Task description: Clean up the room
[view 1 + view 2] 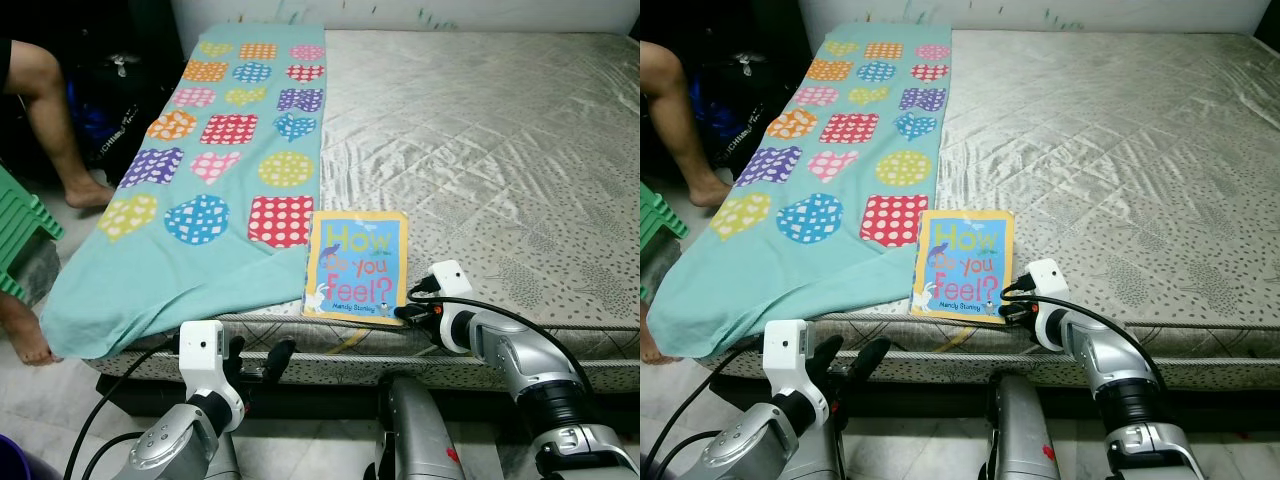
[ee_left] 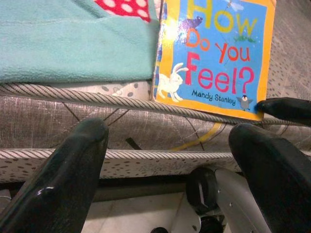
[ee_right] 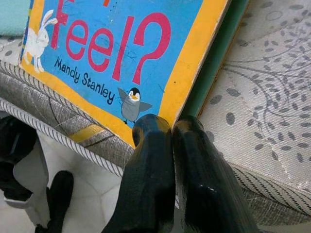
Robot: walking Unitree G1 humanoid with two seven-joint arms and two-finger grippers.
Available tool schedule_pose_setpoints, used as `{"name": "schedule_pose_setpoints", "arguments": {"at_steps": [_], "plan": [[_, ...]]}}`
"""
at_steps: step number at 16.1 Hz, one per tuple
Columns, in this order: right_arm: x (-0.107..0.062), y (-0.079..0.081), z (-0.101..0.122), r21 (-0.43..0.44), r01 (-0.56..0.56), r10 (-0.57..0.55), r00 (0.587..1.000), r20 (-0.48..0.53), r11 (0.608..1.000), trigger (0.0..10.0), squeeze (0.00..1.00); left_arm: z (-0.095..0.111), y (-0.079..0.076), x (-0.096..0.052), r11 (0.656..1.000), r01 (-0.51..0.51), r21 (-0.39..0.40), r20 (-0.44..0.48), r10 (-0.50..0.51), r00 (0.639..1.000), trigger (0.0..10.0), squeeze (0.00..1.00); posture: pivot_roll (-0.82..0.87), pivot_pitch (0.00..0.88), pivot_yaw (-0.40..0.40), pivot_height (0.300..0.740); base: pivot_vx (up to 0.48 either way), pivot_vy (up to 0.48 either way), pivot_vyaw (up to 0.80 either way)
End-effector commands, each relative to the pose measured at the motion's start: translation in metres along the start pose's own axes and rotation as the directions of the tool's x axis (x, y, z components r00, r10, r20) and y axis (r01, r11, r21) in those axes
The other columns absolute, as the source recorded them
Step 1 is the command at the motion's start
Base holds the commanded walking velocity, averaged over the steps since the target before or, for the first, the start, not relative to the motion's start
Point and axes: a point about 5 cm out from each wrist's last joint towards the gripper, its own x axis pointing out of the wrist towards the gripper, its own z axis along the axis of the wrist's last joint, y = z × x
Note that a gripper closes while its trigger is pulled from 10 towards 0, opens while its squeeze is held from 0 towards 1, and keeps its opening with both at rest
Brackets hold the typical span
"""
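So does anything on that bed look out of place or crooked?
Yes. The blue and yellow children's picture book lies at the bare grey quilted mattress's front edge, its corner at the closed right gripper. The teal blanket with spotted patches lies slanted, one corner drooping over the side.

Blue, yellow-bordered book (image 1: 356, 265); teal blanket (image 1: 210, 170) with dotted multicoloured patches; silvery grey-speckled mattress (image 1: 500, 140).
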Motion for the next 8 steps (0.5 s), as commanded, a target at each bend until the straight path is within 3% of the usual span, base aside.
{"name": "schedule_pose_setpoints", "arguments": {"at_steps": [1,8], "plan": [[0.003,0.004,0.0,0.004,-0.003,0.003,1.0,-0.017,1.0,0.0,0.0,-0.002,0.001,0.001,1.0,-0.002,0.008,-0.018,0.002,1.0,10.0,0.0,0.01,0.04,-0.026,0.519,0.0,0.0,0.0],[0.002,0.012,0.055,0.026,-0.044,0.041,0.994,0.097,0.999,0.0,0.0,-0.003,0.0,0.003,1.0,-0.004,0.007,-0.015,0.004,1.0,10.0,0.0,0.01,0.027,-0.038,0.519,0.0,0.0,0.0]]}}
